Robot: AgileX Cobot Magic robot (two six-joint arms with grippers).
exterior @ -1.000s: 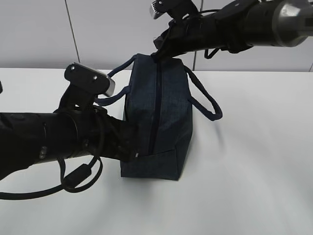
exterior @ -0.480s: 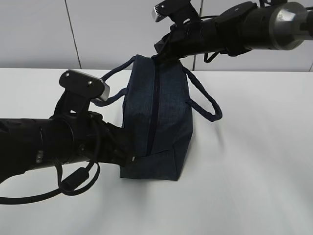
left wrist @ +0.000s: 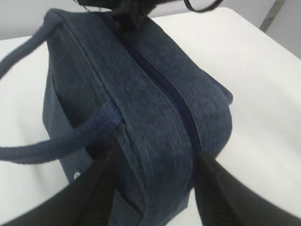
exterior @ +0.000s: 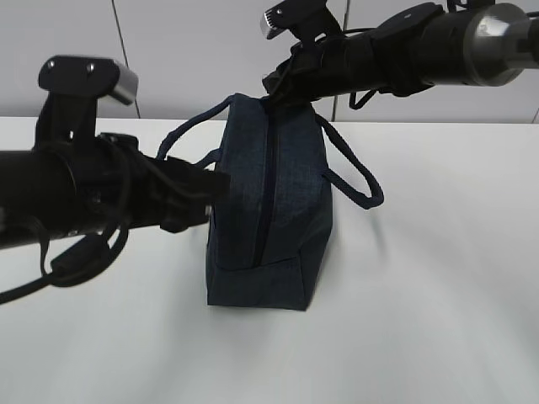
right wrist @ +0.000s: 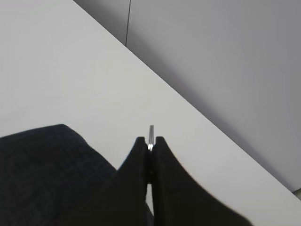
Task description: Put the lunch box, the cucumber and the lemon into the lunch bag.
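Observation:
The dark navy lunch bag [exterior: 271, 210] stands on the white table with its top zipper [exterior: 268, 168] closed along its length. My right gripper [exterior: 271, 91] is at the bag's far end, shut on the metal ring pull [right wrist: 150, 133]. My left gripper [exterior: 210, 190] is open at the bag's left side. In the left wrist view its fingers [left wrist: 91, 190] straddle the near end of the bag [left wrist: 150, 108]. The lunch box, the cucumber and the lemon are out of view.
Two loop handles hang off the bag, one to the left [exterior: 187, 139] and one to the right [exterior: 358, 177]. The white table [exterior: 438, 278] runs back to a grey panelled wall [exterior: 168, 50].
My left arm has risen and drawn back to the left from the bag's near lower corner. My right gripper has stayed at the far end of the zipper.

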